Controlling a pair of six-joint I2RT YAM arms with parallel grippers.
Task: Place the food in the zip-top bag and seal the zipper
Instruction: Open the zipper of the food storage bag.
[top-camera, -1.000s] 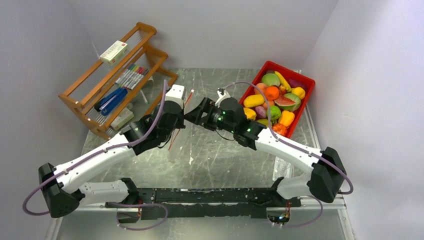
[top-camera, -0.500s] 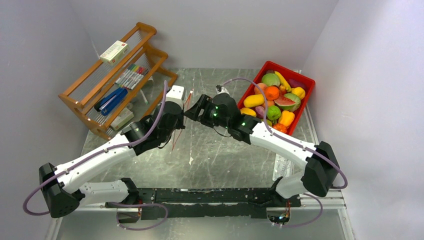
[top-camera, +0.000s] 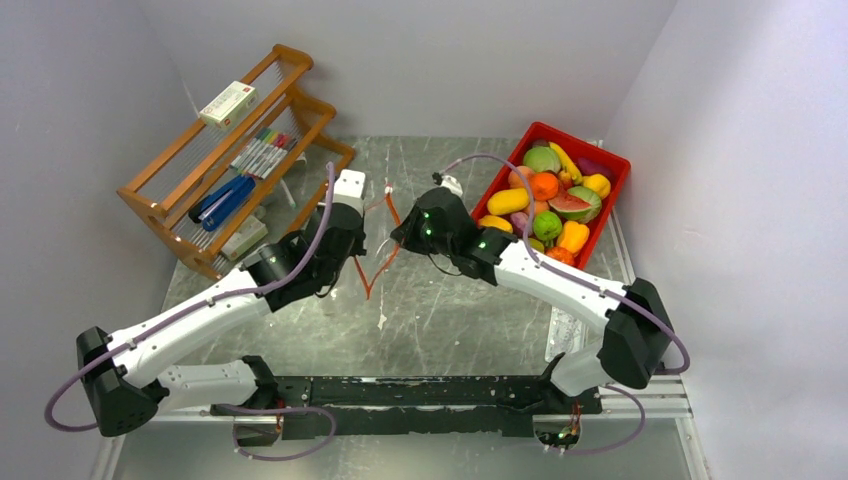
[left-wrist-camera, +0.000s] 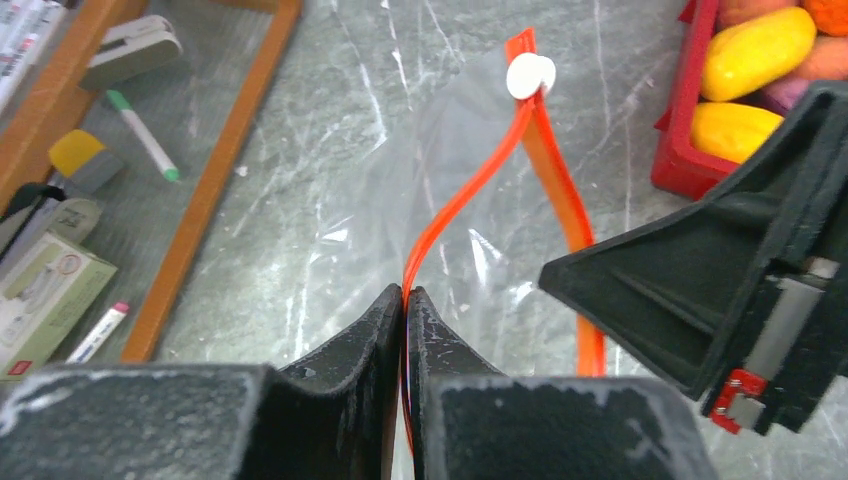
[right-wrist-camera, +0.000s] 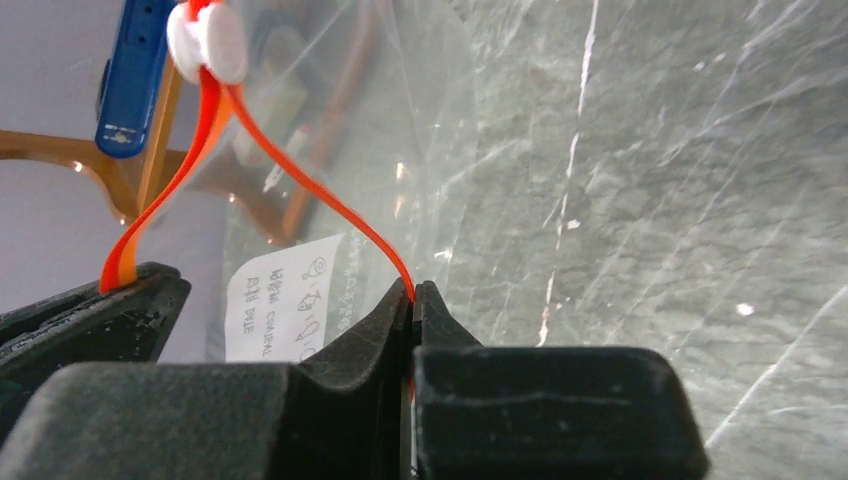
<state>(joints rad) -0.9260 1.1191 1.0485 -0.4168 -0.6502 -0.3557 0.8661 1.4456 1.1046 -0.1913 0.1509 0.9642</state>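
Holding the zip-top bag (top-camera: 378, 255) above the counter (top-camera: 450, 320), between the wooden rack (top-camera: 235, 150) and the red bin (top-camera: 585, 142), with its mouth spread into a V. Pinching one lip of the zipper (left-wrist-camera: 470, 180) in the left pincer (left-wrist-camera: 404, 300), jaws closed flat on the orange strip; pinching the other lip in the right pincer (right-wrist-camera: 412, 295), likewise clamped with no gap showing. Meeting again at the white slider (left-wrist-camera: 530, 75), where both lips join. Showing a white label (right-wrist-camera: 280, 300) through the clear film in the right wrist view. Cannot tell whether the bag's bottom touches the counter. Not yet loaded: all the food (top-camera: 555, 200) lying heaped in the bin, well apart from the mouth. Likely risks from here: gripping only a thin edge of strip on each side, so tugging wider may slip a lip free and let the mouth fall shut; straining against the slider may jam it or tear the film beside it; needing a pincer to fetch the fruit means releasing one lip, which probably collapses the limp bag; dropping a bulky piece against a narrow V may snag it on the strip.
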